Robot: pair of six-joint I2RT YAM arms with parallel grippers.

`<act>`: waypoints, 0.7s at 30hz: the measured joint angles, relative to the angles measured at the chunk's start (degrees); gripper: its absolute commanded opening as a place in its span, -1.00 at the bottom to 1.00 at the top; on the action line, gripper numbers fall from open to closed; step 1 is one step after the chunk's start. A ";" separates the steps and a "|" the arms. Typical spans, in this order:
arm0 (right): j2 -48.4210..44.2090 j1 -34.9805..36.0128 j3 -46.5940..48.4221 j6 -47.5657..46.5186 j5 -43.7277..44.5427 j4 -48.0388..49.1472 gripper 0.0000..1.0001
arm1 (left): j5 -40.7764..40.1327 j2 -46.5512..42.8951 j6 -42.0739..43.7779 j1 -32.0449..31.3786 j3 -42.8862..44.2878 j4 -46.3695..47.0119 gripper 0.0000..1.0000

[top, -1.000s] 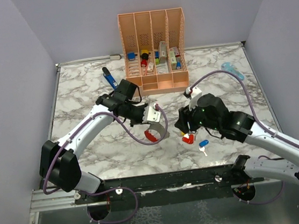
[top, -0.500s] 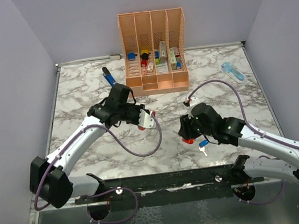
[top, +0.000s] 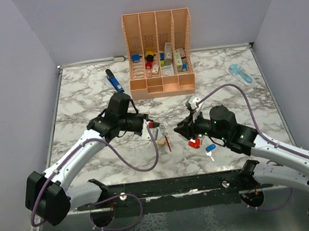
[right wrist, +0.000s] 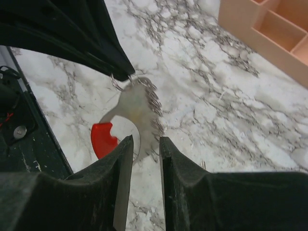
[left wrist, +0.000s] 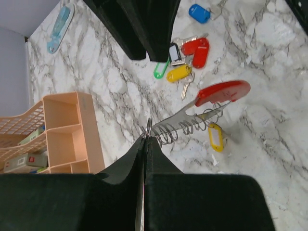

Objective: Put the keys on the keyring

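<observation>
My left gripper (top: 148, 128) is shut on the keyring's thin silvery ring (left wrist: 148, 129) and holds it above the table. The keyring's wire coil and red strap (top: 166, 140) hang from it; the red strap also shows in the left wrist view (left wrist: 224, 91). A yellow tag (left wrist: 215, 137) sits by the coil. My right gripper (top: 179, 128) is open, its jaws a little apart just short of the hanging keyring (right wrist: 138, 103). Red, yellow and green keys (left wrist: 185, 60) lie bunched on the table (top: 194, 143); a blue key (top: 210, 149) lies apart.
The orange slotted rack (top: 160, 53) stands at the back centre. A dark-blue pen-shaped tool (top: 113, 80) lies to its left. A pale-blue gadget (top: 240, 73) lies at the back right. The two grippers face each other closely.
My right gripper has turned left toward the keyring. My left gripper has risen slightly, and the keyring now hangs from it.
</observation>
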 measured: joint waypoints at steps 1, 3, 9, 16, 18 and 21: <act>0.48 -0.02 0.42 -0.79 -0.87 0.87 -0.45 | 1.07 0.46 -1.84 0.00 0.00 1.07 -1.00; 2.16 -0.07 1.70 -2.56 -2.84 2.36 -0.46 | 2.62 1.09 -5.84 0.00 0.02 2.97 -1.00; 6.23 -0.07 5.07 -6.97 -7.37 3.06 -0.51 | 5.31 1.70 -17.25 0.00 0.42 4.98 -1.00; 7.50 -0.07 8.98 -11.10 -10.08 1.53 -0.51 | 7.08 4.74 -22.77 0.00 3.50 0.76 -1.00; 7.69 -0.07 9.53 -11.96 -10.54 1.25 -0.52 | 7.26 4.83 -23.37 0.00 3.89 -0.35 -1.00; 8.70 -0.07 10.47 -12.81 -11.41 0.90 -0.52 | 7.32 4.83 -23.89 0.00 4.22 -1.20 -1.00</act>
